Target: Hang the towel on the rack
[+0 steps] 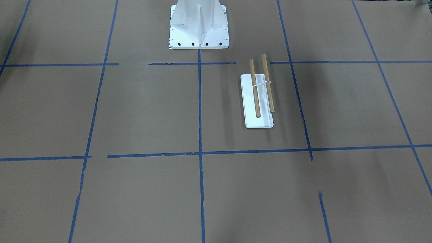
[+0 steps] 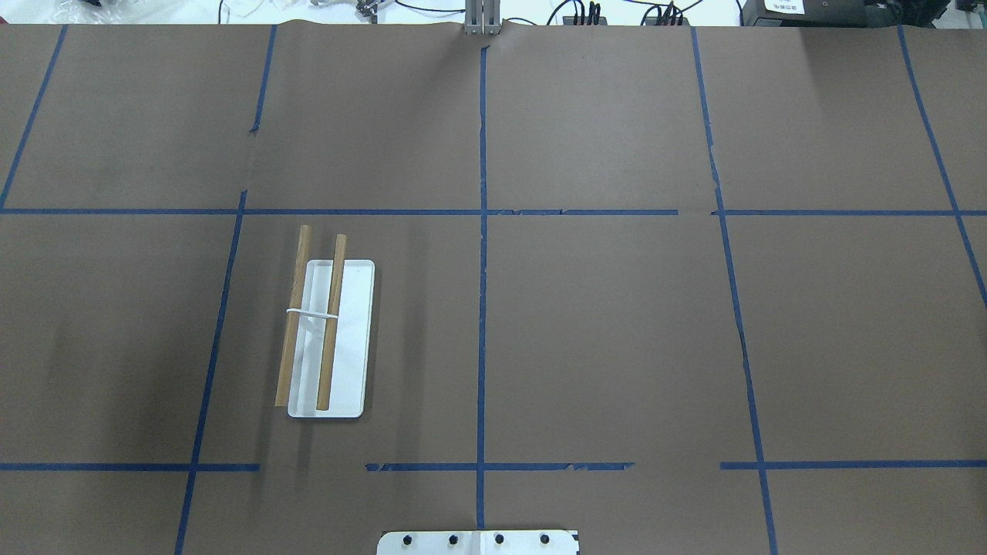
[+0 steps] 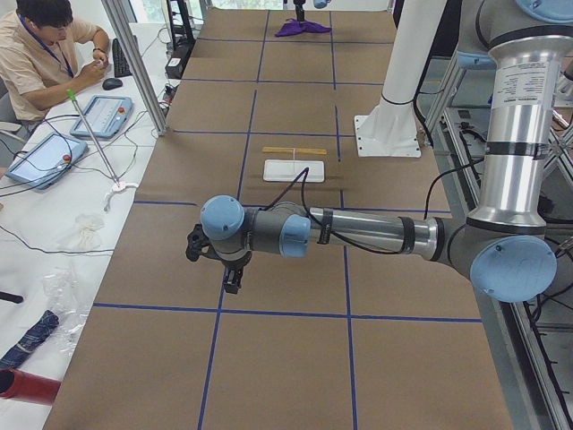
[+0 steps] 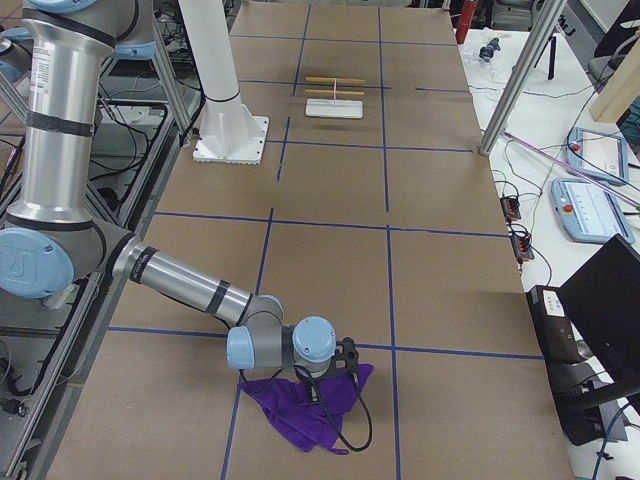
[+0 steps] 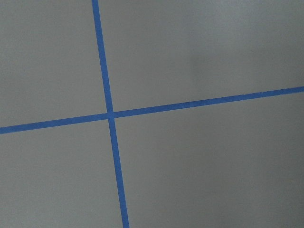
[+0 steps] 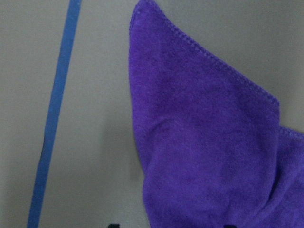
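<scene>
**Bare worktop around the rack**

Brown worktop lies open on every side of the rack. The white pedestal stands near the rack, on its robot side. The rack's two dowels leave a narrow slot between them. The left arm hovers higher and the right arm reaches low, both well apart from the rack.

Even, diffuse overhead light; soft shadows beside rack; pedestal slightly overexposed. Wrist views soft, towel close-up blurry.
</scene>
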Motion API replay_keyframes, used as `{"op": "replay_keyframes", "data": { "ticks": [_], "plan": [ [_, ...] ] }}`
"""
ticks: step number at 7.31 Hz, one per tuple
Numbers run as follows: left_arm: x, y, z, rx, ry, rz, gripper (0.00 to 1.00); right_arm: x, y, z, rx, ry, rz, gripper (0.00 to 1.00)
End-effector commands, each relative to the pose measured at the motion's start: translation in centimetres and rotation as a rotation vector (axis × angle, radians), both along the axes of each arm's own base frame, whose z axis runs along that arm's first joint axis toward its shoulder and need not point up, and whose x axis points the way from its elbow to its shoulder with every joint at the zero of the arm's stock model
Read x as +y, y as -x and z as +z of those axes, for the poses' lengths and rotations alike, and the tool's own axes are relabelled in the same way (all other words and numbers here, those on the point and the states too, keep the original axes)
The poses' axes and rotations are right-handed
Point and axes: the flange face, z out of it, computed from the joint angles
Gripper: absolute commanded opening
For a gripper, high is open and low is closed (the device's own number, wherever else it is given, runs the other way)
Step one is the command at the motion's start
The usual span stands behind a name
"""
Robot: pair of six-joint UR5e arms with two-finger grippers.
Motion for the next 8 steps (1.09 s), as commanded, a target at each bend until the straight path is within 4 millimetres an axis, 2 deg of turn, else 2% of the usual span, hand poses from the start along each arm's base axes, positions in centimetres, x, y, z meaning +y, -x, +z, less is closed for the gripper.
{"op": "replay_keyframes", "data": {
  "ticks": [1,2,3,4,6,7,8],
  "plan": [
    [0.2,-0.1,0.0,0.021,0.003,0.003,1.0,1.0,0.1,1.3,0.002,0.028,-0.009,0.61],
    [0.2,-0.1,0.0,0.022,0.003,0.004,1.0,1.5,0.1,2.2,0.004,0.045,-0.01,0.33],
    [0.3,-0.1,0.0,0.022,0.003,0.004,1.0,1.6,0.1,2.4,0.003,0.05,-0.012,0.14],
    [0.3,0.0,0.0,0.022,0.004,0.001,1.0,1.6,0.1,2.4,0.003,0.051,-0.013,0.01],
    [0.4,-0.1,0.1,0.036,0.008,0.003,1.0,1.0,0.3,1.8,-0.009,0.035,-0.015,0.0],
    [0.5,-0.2,0.0,0.041,0.008,0.005,1.0,0.3,0.5,-0.2,-0.056,0.0,-0.012,0.0],
    [0.5,-0.2,0.0,0.049,0.006,0.007,1.0,-1.6,-1.0,-8.0,-0.171,-0.11,0.041,0.0]
  ]
}}
